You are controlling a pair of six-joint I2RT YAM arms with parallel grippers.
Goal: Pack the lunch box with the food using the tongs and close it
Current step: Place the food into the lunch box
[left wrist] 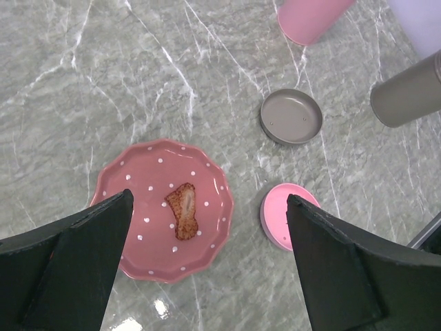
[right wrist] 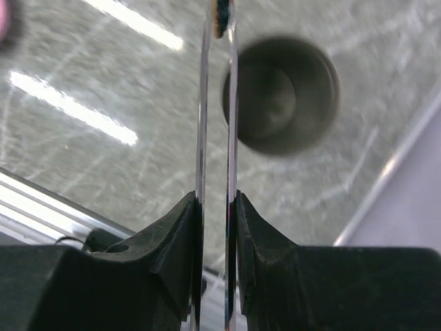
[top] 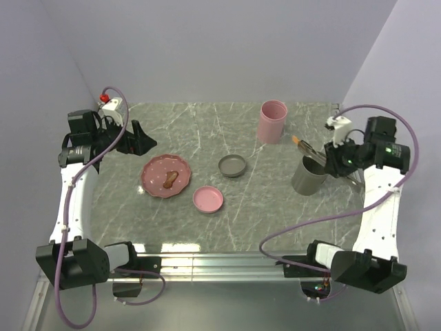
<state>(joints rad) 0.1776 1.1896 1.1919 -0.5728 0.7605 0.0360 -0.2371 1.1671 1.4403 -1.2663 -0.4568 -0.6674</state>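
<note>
On the marble table (top: 207, 221), your left gripper (top: 141, 138) hovers near the far-left corner, fingers spread wide and empty. Near the right edge, your right gripper (right wrist: 217, 200) clamps the tongs (right wrist: 201, 124) narrowly, just beside the grey container (top: 308, 178). Left of centre sits the pink plate (top: 153, 181), with a grey lid (top: 232, 165) and a pink lid (top: 207, 199) close by. One brown piece (top: 170, 178) lies on the plate; a small morsel (right wrist: 220, 19) is pinched in the tongs' tip.

The grey container (right wrist: 280, 94) was blurred in the right wrist view. The morsel (right wrist: 220, 21) between the tongs' (right wrist: 231, 124) tips ran off the top edge, too unclear to name.
</note>
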